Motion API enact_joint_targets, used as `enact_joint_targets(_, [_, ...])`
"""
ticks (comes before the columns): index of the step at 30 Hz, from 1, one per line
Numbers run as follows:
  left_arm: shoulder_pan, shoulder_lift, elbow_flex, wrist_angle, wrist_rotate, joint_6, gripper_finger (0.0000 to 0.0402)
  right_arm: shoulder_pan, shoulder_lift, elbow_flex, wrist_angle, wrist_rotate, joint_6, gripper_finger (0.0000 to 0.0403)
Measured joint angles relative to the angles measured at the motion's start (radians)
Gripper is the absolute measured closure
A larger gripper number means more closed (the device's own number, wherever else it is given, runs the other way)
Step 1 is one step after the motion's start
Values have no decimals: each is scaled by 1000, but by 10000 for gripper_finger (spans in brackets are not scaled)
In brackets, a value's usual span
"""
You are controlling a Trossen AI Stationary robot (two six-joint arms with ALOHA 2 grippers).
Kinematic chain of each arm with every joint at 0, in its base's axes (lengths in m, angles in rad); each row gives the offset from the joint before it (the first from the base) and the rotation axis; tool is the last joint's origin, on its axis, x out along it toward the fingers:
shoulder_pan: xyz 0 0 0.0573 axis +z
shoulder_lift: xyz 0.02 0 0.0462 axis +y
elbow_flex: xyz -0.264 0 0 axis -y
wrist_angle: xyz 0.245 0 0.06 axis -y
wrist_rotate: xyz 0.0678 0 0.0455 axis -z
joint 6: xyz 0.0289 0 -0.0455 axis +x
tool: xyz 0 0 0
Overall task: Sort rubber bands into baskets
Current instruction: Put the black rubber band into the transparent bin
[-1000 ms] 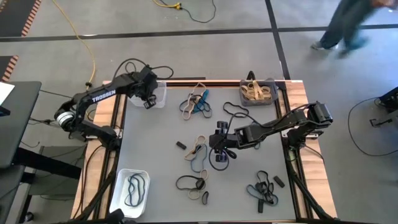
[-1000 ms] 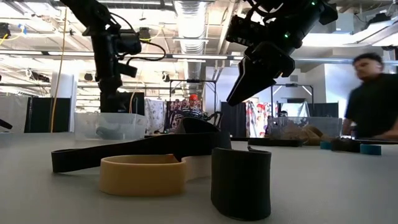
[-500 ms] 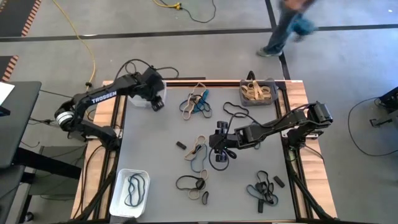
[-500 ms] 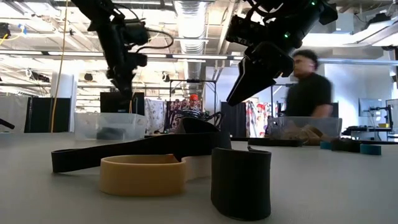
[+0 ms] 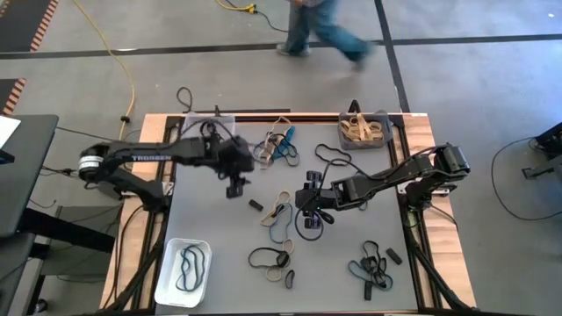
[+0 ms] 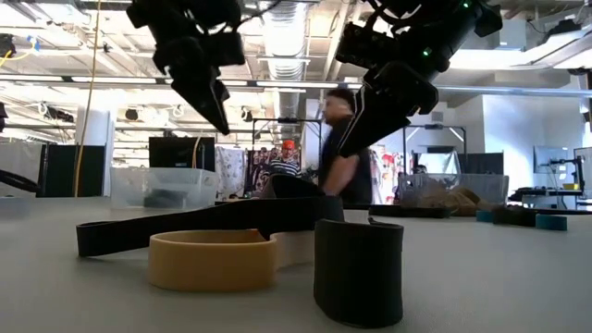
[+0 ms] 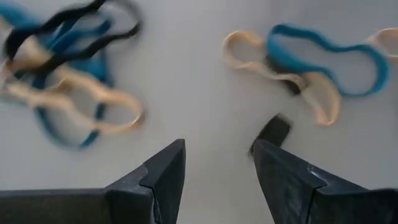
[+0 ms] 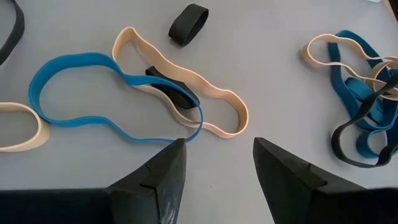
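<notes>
Rubber bands in black, tan and teal lie in loose clusters on the grey table: one at the far middle [image 5: 277, 147], one at the centre [image 5: 279, 215], one near the front [image 5: 272, 261] and one at the front right [image 5: 371, 268]. My left gripper [image 5: 235, 184] hangs open above the table left of centre, over bare table beside a small black band [image 7: 273, 130]. My right gripper [image 5: 309, 215] hangs open over the centre cluster, above a teal band [image 8: 112, 99] and a tan band [image 8: 180, 81]. The clear basket [image 5: 215, 121], the dark grey basket [image 5: 364, 129] and the white basket [image 5: 183, 270] stand on the table.
The dark grey basket holds tan bands and the white basket holds teal bands. A wide tan band [image 6: 213, 261] and a black band [image 6: 359, 270] lie close to the low camera. A person walks across the floor beyond the table's far edge [image 5: 320, 26].
My left gripper has swung from above the clear basket at the far left toward the table's middle and near side, turning as it went. My right gripper has kept still. A person has walked leftward behind the table.
</notes>
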Motion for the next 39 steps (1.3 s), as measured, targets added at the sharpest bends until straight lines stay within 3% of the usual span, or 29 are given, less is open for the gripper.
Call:
enact_joint_targets(9, [-157, 0, -106, 175, -63, 11, 221, 7, 0, 0, 1, -2, 10, 186])
enact_joint_targets(20, [-186, 0, -350, 563, -31, 33, 221, 7, 0, 0, 2, -1, 11, 186])
enact_joint_targets(25, [-186, 0, -418, 637, -27, 24, 221, 7, 0, 0, 2, -1, 10, 186])
enact_joint_targets(34, [-215, 139, -426, 680, -25, 23, 221, 6, 0, 0, 23, -1, 6, 186])
enact_joint_targets(39, [-219, 235, -368, 670, -113, 1, 225, 6, 0, 0, 24, -1, 4, 186])
